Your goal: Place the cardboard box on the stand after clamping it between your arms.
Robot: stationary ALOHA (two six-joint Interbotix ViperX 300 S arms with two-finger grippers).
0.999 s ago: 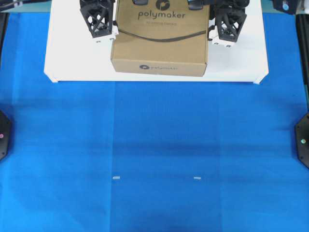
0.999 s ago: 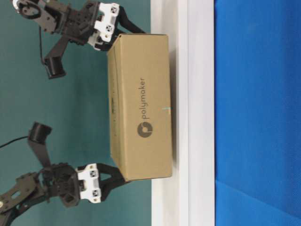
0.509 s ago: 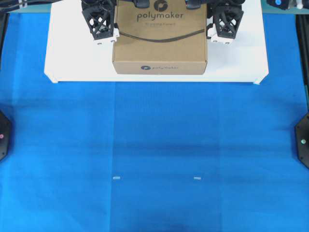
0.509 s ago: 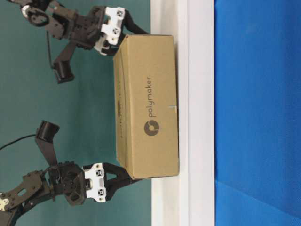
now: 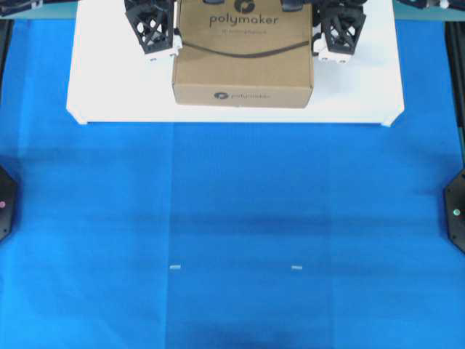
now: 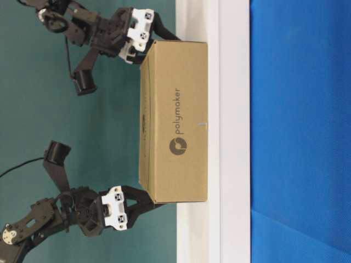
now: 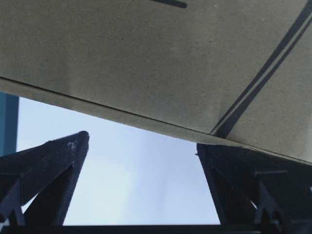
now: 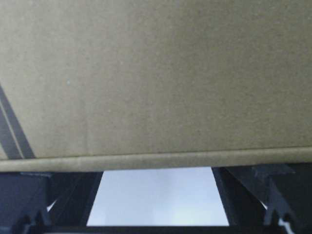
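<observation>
The brown "polymaker" cardboard box (image 5: 243, 65) sits over the middle of the white stand (image 5: 116, 91), level and square to it. My left gripper (image 5: 158, 33) presses the box's left side and my right gripper (image 5: 339, 35) its right side, both with jaws spread open. In the table-level view the box (image 6: 175, 120) is held at both ends, its underside at or just above the stand (image 6: 233, 131); I cannot tell if they touch. The left wrist view shows the left gripper (image 7: 141, 141) against the box's side. The right wrist view shows the right gripper (image 8: 157, 170) against the box (image 8: 156, 73).
A blue cloth (image 5: 232, 218) covers the table in front of the stand, with two small white marks (image 5: 174, 267) on it. Black arm bases sit at the left edge (image 5: 3, 203) and right edge (image 5: 456, 211). A teal wall (image 6: 82, 137) lies behind the stand.
The box and both grippers have come down toward the stand's top and shifted slightly toward the back. The clamp on the box's sides is unchanged.
</observation>
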